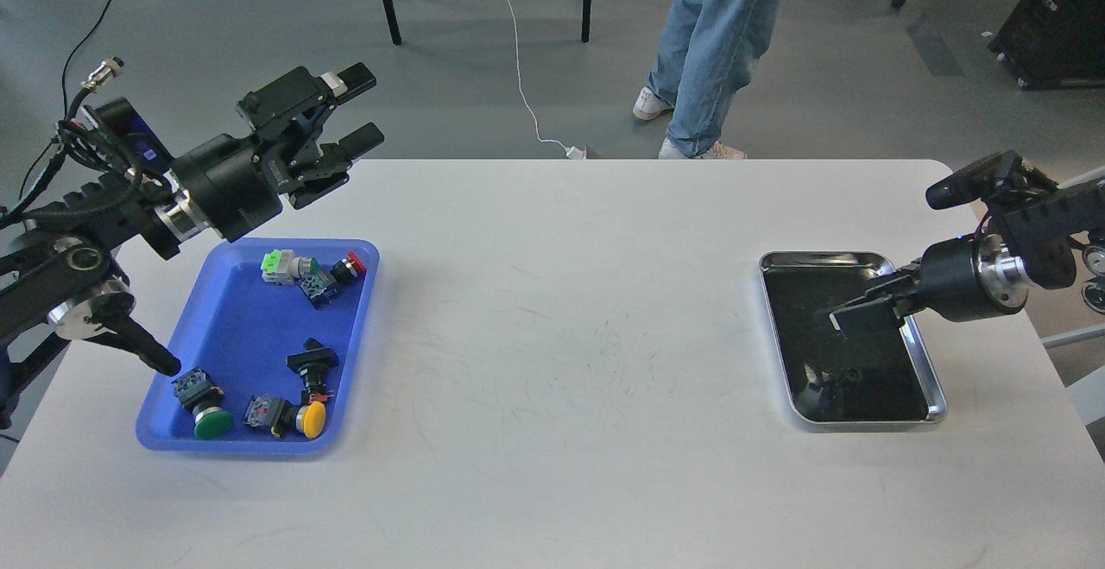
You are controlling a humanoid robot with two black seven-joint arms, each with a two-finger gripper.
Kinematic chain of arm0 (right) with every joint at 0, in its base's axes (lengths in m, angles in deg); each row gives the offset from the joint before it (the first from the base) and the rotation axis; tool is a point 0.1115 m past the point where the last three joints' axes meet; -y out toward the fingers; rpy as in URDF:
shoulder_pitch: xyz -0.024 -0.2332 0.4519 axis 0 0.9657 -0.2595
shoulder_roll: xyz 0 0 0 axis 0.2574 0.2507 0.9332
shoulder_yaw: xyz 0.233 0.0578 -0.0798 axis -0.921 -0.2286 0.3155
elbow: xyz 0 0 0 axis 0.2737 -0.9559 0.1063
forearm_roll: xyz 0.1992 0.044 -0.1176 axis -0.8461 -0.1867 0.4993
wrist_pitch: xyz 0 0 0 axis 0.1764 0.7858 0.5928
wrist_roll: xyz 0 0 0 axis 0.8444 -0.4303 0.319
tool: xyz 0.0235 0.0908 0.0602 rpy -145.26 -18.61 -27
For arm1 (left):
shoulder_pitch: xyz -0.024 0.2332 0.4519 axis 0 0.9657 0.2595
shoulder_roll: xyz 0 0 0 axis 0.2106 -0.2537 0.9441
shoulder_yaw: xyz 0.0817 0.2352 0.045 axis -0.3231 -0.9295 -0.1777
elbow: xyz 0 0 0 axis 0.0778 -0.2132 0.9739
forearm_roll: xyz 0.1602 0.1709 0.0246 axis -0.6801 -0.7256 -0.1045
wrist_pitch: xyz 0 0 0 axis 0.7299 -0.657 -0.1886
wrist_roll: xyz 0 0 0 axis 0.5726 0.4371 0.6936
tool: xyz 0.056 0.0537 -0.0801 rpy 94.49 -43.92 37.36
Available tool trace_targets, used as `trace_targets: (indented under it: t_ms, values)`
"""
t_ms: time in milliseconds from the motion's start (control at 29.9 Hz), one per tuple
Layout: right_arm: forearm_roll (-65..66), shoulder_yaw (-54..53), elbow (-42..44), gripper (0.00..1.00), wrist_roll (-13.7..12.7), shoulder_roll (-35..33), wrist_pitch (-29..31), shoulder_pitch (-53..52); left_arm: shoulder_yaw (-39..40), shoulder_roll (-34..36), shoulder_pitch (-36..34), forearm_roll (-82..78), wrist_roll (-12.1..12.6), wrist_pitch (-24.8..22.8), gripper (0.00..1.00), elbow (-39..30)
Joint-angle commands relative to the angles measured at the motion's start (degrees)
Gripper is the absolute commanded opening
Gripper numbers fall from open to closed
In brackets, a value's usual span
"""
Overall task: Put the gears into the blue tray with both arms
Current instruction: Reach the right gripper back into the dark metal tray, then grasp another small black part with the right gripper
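The blue tray (pixel 233 336) lies at the table's left and holds several coloured push-button switches and a black switch (pixel 312 360). A tiny black piece (pixel 308 344) touches that switch's far side; it is too small to name. My left gripper (pixel 361 109) hangs open and empty above the table's far edge, beyond the tray's far right corner. A faint small ring, seemingly a gear (pixel 853 374), lies on the dark inside of the metal tray (pixel 820 256). My right gripper (pixel 850 320) points left, low over that tray. It is seen side-on, so its fingers overlap.
A person in jeans (pixel 716 42) stands just beyond the table's far edge. Chair legs and cables cross the floor behind. The white table (pixel 561 336) spreads between the two trays. My left arm's elbow link (pixel 129 344) reaches down by the blue tray's left rim.
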Motion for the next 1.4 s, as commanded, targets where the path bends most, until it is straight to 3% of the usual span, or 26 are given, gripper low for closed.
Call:
trace_targets:
  t_ms: [0, 401, 835, 1069, 1369]
  values:
    - [7.45, 1.61, 0.36, 0.99, -0.01, -0.59, 0.12, -0.28, 0.2, -0.75, 0.76, 0.0, 0.0, 0.0, 0.97, -0.01]
    - [8.43, 4.78, 3.87, 0.9, -0.01, 3.89, -0.49, 2.62, 0.37, -1.28, 0.85, 0.0, 0.0, 0.0, 0.97, -0.01]
    - [8.43, 4.78, 5.63, 0.62, -0.01, 8.2, -2.25, 5.0, 1.43, -1.11, 1.2, 0.0, 0.0, -0.09, 0.97, -0.01]
    - [8.43, 4.78, 5.63, 0.6, -0.01, 8.2, -2.25, 6.23, 1.43, -1.11, 1.29, 0.0, 0.0, 0.0, 0.98, -0.01]
    - [8.43, 4.69, 6.07, 0.35, -0.01, 8.29, -2.25, 6.31, 1.43, -1.11, 1.29, 0.0, 0.0, -0.09, 0.98, -0.01]
